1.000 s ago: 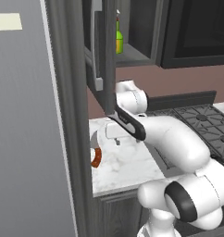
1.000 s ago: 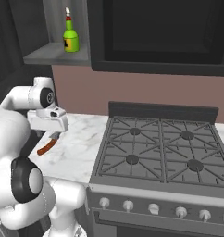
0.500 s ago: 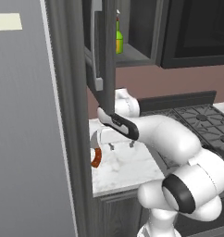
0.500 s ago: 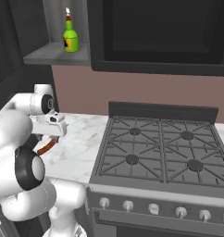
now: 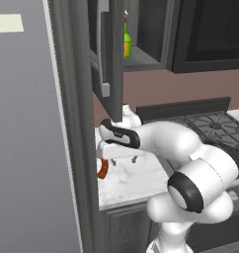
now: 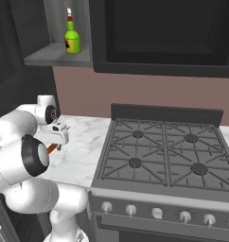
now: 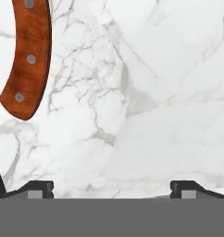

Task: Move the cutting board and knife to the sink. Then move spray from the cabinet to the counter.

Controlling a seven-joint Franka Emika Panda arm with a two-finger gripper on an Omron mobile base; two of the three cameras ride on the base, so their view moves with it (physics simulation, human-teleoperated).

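Hand view shows you the knife (image 7: 28,55) handle, orange-red with three rivets, lying on the marble tabletop (image 7: 155,92) at the upper left, well off the line between the two fingertips. The pincer (image 7: 111,189) is spread wide and holds nothing. In the left base view the pincer (image 5: 122,159) hangs low over the tabletop (image 5: 136,180), with the handle (image 5: 102,169) just beside it toward the tall grey panel. I judge that you are on the first step, reaching for the knife. Next you should shift the hand toward the handle, center it between the tips, descend and close. The spray (image 6: 72,38) waits on the cabinet (image 6: 57,54) shelf. I cannot find the board.
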